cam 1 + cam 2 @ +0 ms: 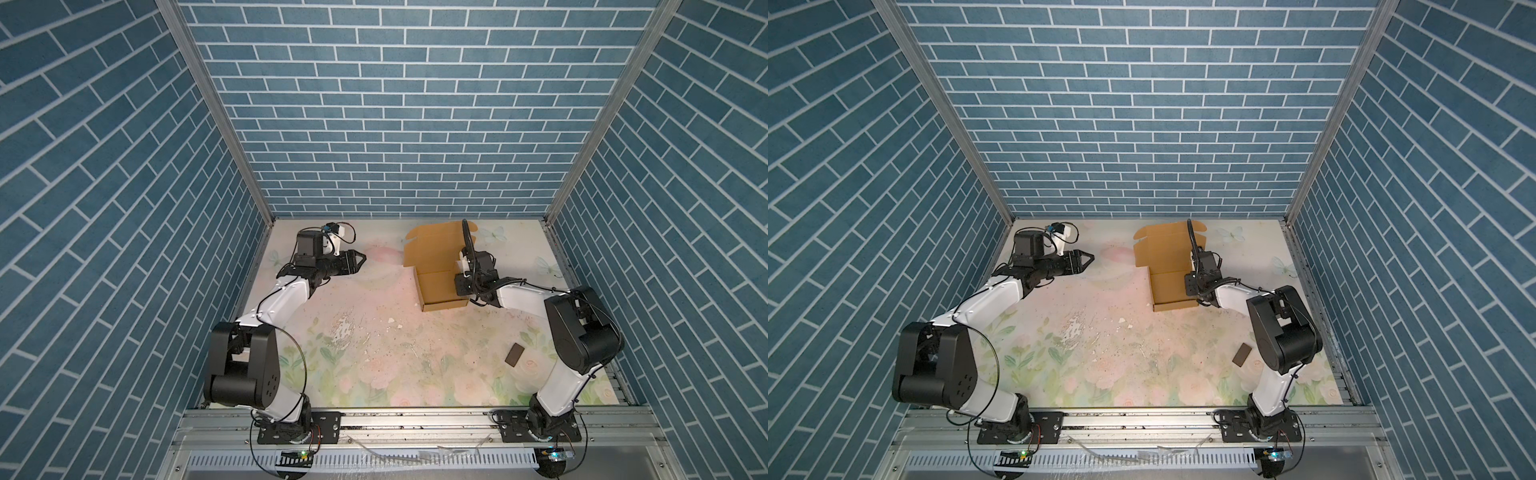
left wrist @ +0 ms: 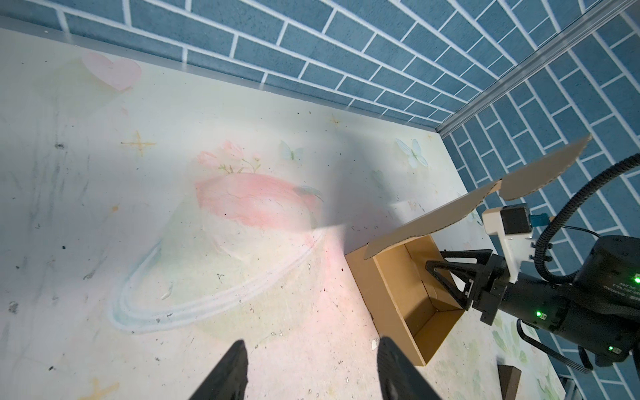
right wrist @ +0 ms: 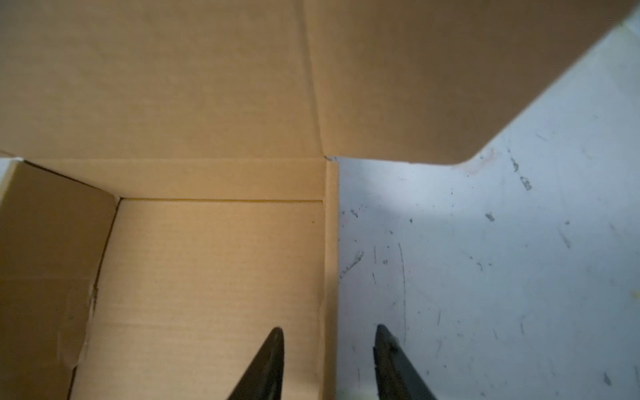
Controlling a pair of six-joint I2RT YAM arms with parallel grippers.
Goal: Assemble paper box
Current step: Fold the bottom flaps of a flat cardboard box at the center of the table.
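The paper box (image 1: 436,286) (image 1: 1169,286) is a tan cardboard tray at the back right of the table, its lid (image 1: 432,245) raised and leaning back. My right gripper (image 3: 329,332) is open and straddles the tray's right side wall (image 3: 330,259). One finger is inside the tray and the other outside, with a gap on each side of the wall. The left wrist view shows the right gripper (image 2: 435,260) over the tray (image 2: 408,294). My left gripper (image 1: 361,258) (image 2: 311,343) hovers open at the back left, well away from the box, with nothing between its fingers.
A small dark brown chip (image 1: 514,360) (image 1: 1241,354) lies on the floral mat (image 1: 374,340) at the front right, beside the right arm's elbow. Blue brick walls close in the back and both sides. White flecks (image 1: 390,321) dot the mat's middle.
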